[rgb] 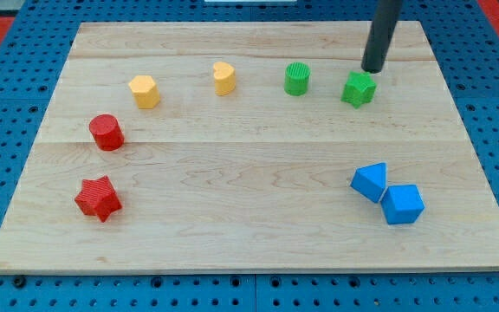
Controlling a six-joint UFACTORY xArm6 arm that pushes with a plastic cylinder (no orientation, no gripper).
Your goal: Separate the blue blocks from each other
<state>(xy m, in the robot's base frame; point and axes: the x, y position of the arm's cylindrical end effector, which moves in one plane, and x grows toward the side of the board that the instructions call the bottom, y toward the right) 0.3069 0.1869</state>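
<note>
step: approach, blue blocks touching | my tip (373, 69) (bare rod, no pincer) beside green star block (359, 88) | next: wedge between blue triangular block (370, 181) and blue cube (403, 204)

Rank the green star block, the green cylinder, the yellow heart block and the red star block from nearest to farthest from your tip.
From my tip, near the view's top right:
1. Green star block, just below the tip.
2. Green cylinder, to its left.
3. Yellow heart block, top middle.
4. Red star block, far lower left.
</note>
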